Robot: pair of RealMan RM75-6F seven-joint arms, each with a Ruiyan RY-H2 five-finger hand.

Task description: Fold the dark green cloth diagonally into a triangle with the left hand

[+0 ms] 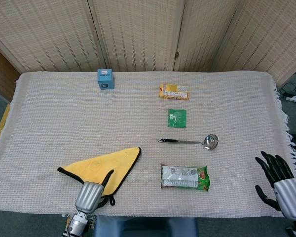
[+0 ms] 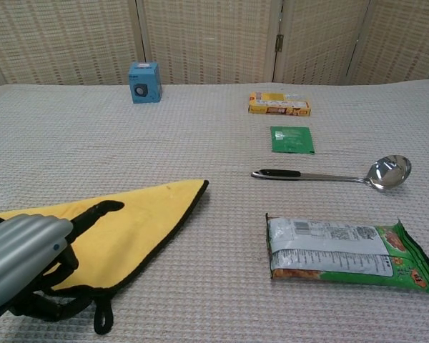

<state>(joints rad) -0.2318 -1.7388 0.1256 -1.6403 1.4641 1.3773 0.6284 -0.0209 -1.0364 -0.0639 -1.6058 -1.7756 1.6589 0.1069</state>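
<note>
Already the cloth lies folded into a triangle, yellow side up, at the table's lower left; the left hand hovers above, fingers spread, holding nothing. Little seems left.

No wording can be read: print on the green-ended silver snack packet, the flat yellow box and the small green sachet is too small.
</note>
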